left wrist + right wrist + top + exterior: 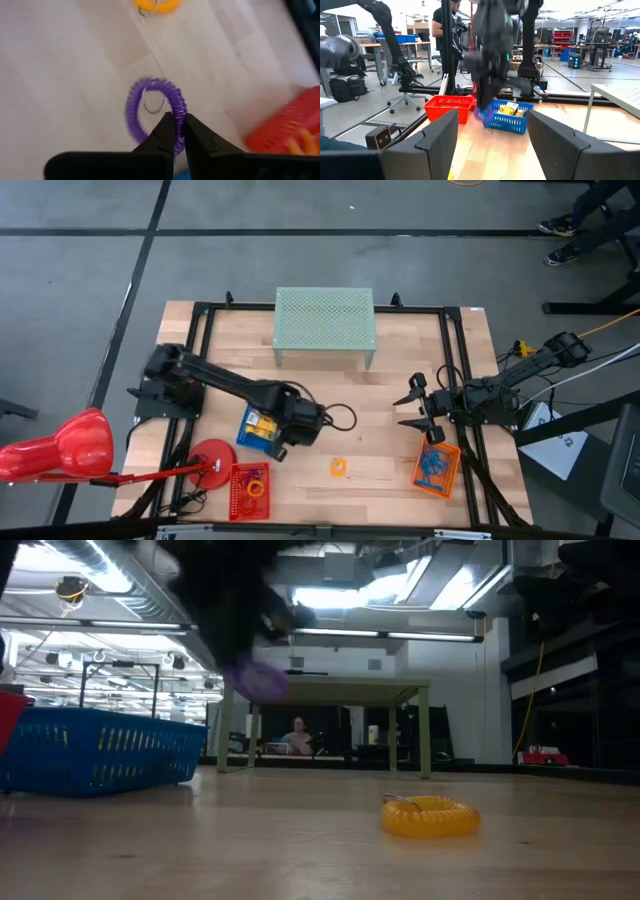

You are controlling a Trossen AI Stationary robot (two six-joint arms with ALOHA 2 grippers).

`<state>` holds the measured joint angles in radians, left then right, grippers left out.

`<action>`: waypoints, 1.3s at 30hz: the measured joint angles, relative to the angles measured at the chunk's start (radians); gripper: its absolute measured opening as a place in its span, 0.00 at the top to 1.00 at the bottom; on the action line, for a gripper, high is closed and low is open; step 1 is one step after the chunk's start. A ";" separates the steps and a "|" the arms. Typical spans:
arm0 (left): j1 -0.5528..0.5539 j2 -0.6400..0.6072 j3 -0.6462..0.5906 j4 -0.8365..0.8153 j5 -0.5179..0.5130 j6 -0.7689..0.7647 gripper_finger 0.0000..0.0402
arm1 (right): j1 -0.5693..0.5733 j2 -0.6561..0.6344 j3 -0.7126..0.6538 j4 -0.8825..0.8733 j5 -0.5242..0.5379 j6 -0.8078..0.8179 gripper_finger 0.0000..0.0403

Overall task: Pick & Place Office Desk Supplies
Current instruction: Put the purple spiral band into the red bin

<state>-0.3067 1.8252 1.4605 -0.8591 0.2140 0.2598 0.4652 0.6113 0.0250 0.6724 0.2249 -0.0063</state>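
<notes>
Pale wooden counter (390, 450) fills the middle of the high view; at its lower left stands the red mesh tray (249, 490), just below the left tool (179, 131), which is clenched on the purple coil loop's (150, 107) rim. That loop hangs ring-shaped with no real long axis, above the counter, so the coming move likely turns on the tray lying close beside it. Right tool (490, 137) waits spread wide at mid-right.
</notes>
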 joint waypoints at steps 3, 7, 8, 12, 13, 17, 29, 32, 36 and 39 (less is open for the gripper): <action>-0.037 -0.103 0.002 -0.049 -0.011 -0.068 0.97 | 0.000 0.000 0.000 0.000 0.000 0.002 0.42; -0.101 -0.206 0.002 -0.097 -0.010 -0.205 0.97 | 0.000 0.000 0.000 0.000 0.003 0.003 0.42; -0.124 -0.225 0.002 -0.096 -0.019 -0.240 0.97 | 0.000 0.000 0.000 0.000 0.003 0.003 0.42; -0.231 -0.254 -0.004 -0.078 -0.097 -0.378 0.97 | 0.000 0.000 0.000 0.000 0.003 0.004 0.42; -0.260 -0.254 -0.023 -0.053 -0.113 -0.412 0.97 | 0.000 0.000 0.000 0.000 0.003 0.006 0.42; -0.370 -0.251 -0.168 0.215 -0.125 -0.523 0.97 | 0.000 0.000 0.000 0.000 0.003 0.007 0.42; -0.529 -0.252 -0.497 0.557 -0.245 -0.841 0.97 | 0.000 0.000 0.000 0.001 -0.005 0.028 0.42; -0.546 -0.253 -0.497 0.565 -0.251 -0.858 0.97 | 0.000 0.000 0.000 0.001 -0.004 0.036 0.42; -0.564 -0.253 -0.497 0.547 -0.273 -0.887 0.97 | 0.000 0.000 0.000 0.001 -0.005 0.036 0.42; -0.582 -0.253 -0.497 0.507 -0.278 -0.927 0.97 | 0.000 0.000 0.000 0.001 -0.005 0.036 0.42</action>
<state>-0.8890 1.5723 0.9634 -0.3523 -0.0643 -0.6670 0.4653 0.6113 0.0250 0.6729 0.2203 0.0299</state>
